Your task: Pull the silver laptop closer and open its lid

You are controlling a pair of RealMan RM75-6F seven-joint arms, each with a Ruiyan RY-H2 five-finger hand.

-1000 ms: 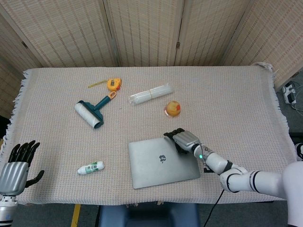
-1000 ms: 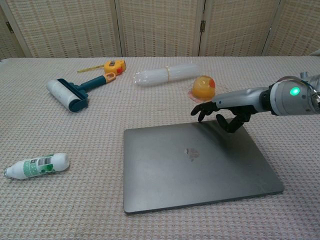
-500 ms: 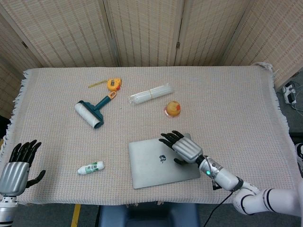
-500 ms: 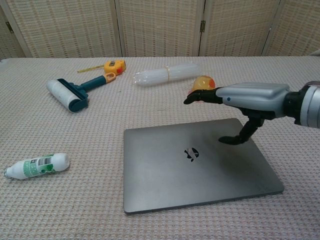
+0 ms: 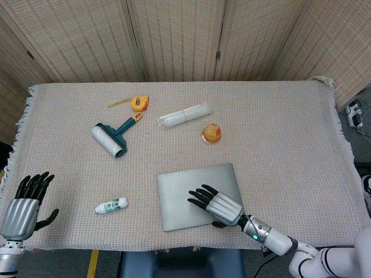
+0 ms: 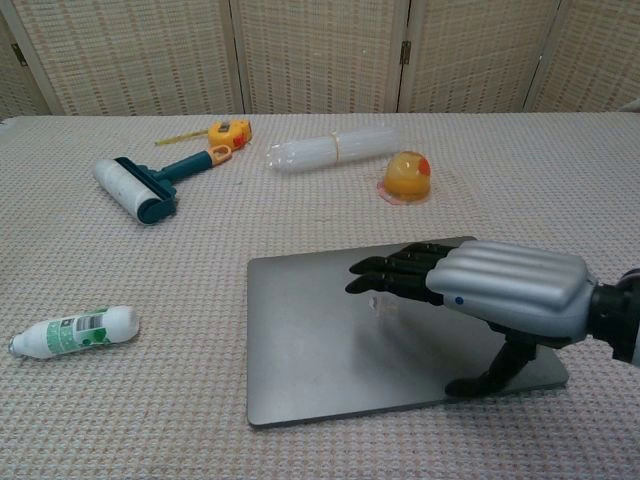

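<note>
**A:** Head view first. Where's the silver laptop (image 5: 200, 194)?

**B:** Flat on the table (image 5: 290, 133), lid shut, close to the near edge and a little right of centre. The right hand (image 5: 217, 205) is spread above its near right part, palm down, fingers apart and holding nothing. A second ago that hand was at the far right corner of the lid; it has travelled back across the lid toward the robot. The laptop itself has barely shifted between the pictures.

**A:** And the other hand?

**B:** The left hand (image 5: 22, 200) sits at the near left corner, fingers apart and empty, as it was before. The lint roller (image 5: 113, 136), tape measure (image 5: 139, 103), clear plastic bundle (image 5: 184, 114), orange cup (image 5: 211, 132) and small bottle (image 5: 111, 205) have not moved.

**A:** Chest view?

**B:** Here the right hand (image 6: 500, 295) hovers over the lid with fingers (image 6: 395, 275) stretched out above the logo, and the thumb (image 6: 490, 378) pointing down to the lid close to the laptop's (image 6: 320, 345) front edge; whether it touches, I can't quite tell. Half a second ago the thumb was further back on the lid.

**A:** What does that mean for the task?

**B:** I'd judge the pulling is done, and the hand is repositioning at the front edge to get under the lid and lift it
</note>
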